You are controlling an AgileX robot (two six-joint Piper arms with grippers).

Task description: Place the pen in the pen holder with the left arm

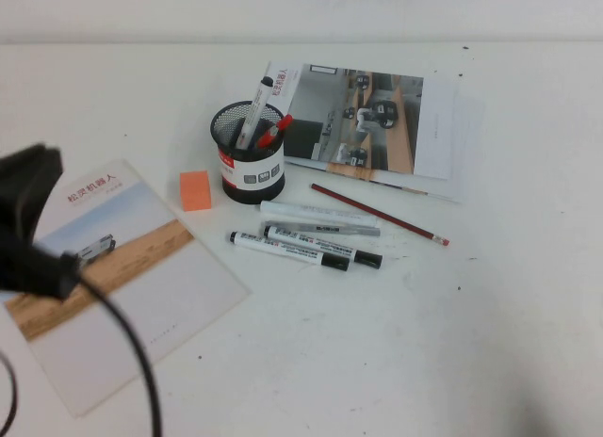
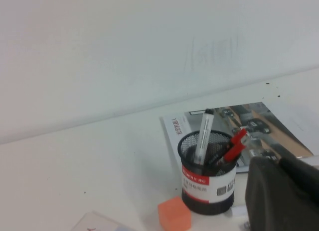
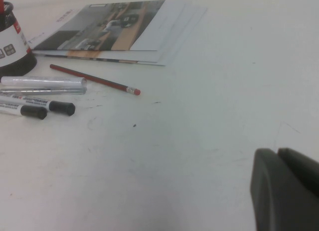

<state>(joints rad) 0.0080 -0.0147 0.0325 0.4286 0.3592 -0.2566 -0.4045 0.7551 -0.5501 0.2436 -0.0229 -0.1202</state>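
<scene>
So the pen (image 1: pixel 254 110), white barrel with a black end poking up, stands tilted inside the black mesh pen holder (image 1: pixel 248 154). Left gripper (image 1: pixel 28 225) sits off over the booklet (image 1: pixel 122 277); right gripper (image 3: pixel 286 188) hovers above the surface (image 1: pixel 452 324). Both have their jaws shut.

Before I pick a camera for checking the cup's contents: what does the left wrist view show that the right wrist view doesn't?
Only the left wrist view shows the pen standing in the pen holder, a red marker, the orange block and the left gripper. Only the right wrist view shows the red pencil, two capped markers and the right gripper. Both show the magazine and the holder.
</scene>
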